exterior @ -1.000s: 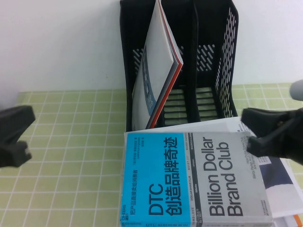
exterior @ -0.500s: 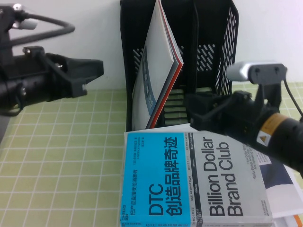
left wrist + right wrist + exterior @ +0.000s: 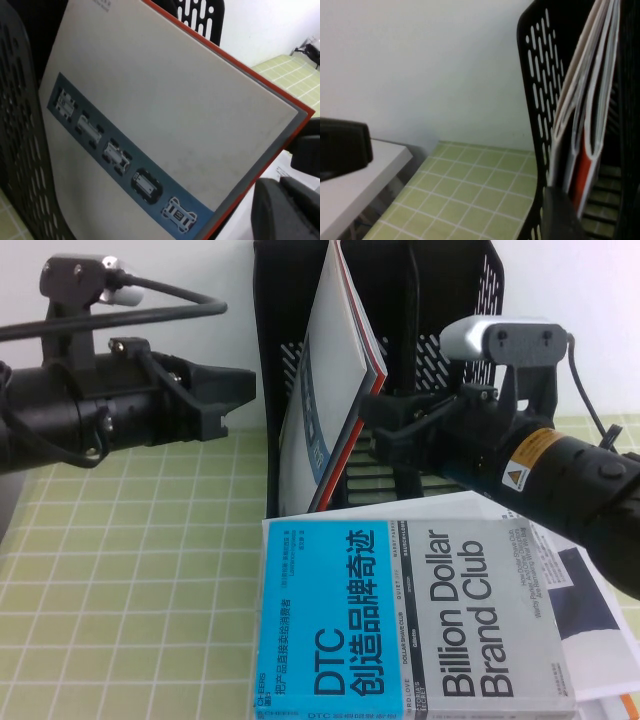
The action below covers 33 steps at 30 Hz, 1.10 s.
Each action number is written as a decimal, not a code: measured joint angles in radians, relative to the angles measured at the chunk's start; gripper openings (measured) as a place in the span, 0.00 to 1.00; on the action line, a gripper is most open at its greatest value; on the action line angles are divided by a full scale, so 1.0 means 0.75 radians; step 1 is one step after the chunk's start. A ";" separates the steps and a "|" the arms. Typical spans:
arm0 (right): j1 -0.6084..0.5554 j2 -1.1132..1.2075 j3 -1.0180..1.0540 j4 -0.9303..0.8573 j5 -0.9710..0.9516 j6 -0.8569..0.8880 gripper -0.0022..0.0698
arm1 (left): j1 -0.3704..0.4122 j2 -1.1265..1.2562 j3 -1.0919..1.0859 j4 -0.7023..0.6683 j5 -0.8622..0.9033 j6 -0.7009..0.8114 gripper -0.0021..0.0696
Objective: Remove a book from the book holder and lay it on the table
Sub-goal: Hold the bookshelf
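Observation:
The black book holder (image 3: 440,350) stands at the back of the green grid table (image 3: 130,570). Two thin books lean in its left slot. The book (image 3: 372,348) shows only its orange-red edge behind a grey booklet with a blue strip (image 3: 325,370). In the left wrist view that red edge (image 3: 235,62) runs round the grey cover (image 3: 165,115). My right gripper (image 3: 378,432) is open at the books' outer edge, one finger (image 3: 562,217) beside the red spine (image 3: 582,175). My left gripper (image 3: 238,398) hovers just left of the holder, level with the books.
A thick cyan-and-grey "Billion Dollar Brand Club" book (image 3: 415,620) lies flat in front of the holder. White papers (image 3: 595,610) lie under and to its right. A white wall stands behind. Bare green cloth spreads to the left.
Both arms have swung in from the table's sides to the holder. The right gripper has opened and reached the books' edge; the left has come close to the holder's left wall.

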<state>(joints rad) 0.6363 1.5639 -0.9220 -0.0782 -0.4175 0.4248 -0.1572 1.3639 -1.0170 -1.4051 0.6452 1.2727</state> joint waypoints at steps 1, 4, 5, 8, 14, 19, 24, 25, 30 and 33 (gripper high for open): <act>0.000 0.000 -0.003 0.002 0.011 -0.003 0.45 | -0.002 0.000 -0.001 0.005 -0.006 0.000 0.03; 0.000 0.000 -0.006 0.002 0.054 -0.008 0.45 | -0.002 0.005 -0.014 0.020 -0.021 0.000 0.03; 0.000 0.000 -0.006 0.002 0.071 -0.008 0.45 | -0.002 0.011 -0.019 0.027 -0.024 0.000 0.03; 0.000 0.000 -0.006 0.002 0.112 -0.008 0.45 | -0.002 0.026 -0.029 0.035 -0.025 -0.003 0.03; 0.000 0.000 -0.006 0.040 0.118 -0.119 0.44 | -0.002 0.048 -0.041 0.041 -0.025 -0.040 0.03; -0.018 0.000 -0.006 0.191 0.060 -0.282 0.44 | -0.002 0.051 -0.041 0.042 -0.019 -0.055 0.03; -0.059 0.000 -0.008 0.239 0.008 -0.299 0.43 | -0.002 0.051 -0.041 0.042 -0.017 -0.061 0.03; -0.061 0.000 -0.008 0.236 0.014 -0.296 0.43 | -0.002 0.051 -0.041 0.042 -0.017 -0.063 0.03; -0.061 0.000 -0.008 0.032 0.065 -0.137 0.43 | -0.002 0.051 -0.041 0.044 -0.013 -0.063 0.03; -0.061 0.000 -0.008 -0.189 0.073 0.071 0.43 | -0.013 0.051 -0.041 0.059 0.011 -0.061 0.03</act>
<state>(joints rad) 0.5903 1.5639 -0.9278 -0.2196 -0.3630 0.4782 -0.1672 1.4018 -1.0477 -1.3611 0.6534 1.2272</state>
